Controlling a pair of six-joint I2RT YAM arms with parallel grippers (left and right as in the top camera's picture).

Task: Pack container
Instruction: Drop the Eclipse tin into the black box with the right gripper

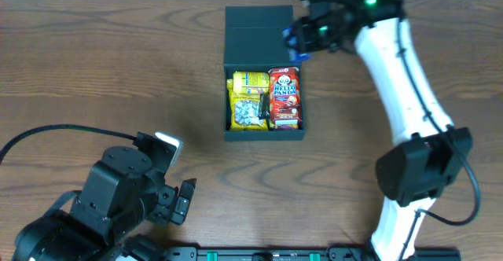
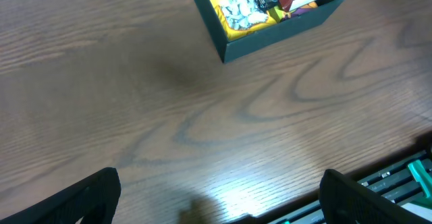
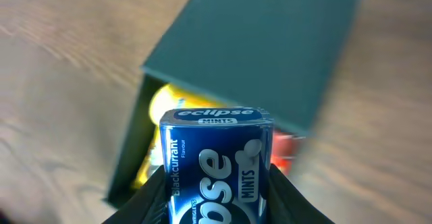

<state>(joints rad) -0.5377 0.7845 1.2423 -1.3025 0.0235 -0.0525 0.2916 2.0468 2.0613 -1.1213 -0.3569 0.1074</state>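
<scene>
The dark teal container sits open at the table's centre back, its flap lid standing up behind it. Inside lie a yellow snack packet and a red Hello Panda box. It also shows in the left wrist view and the right wrist view. My right gripper is shut on a blue Eclipse mints tin, held above the lid's right edge. My left gripper is open and empty, low over the table at the front left.
A dark rail with green parts runs along the table's front edge. The right arm reaches from the front right to the back.
</scene>
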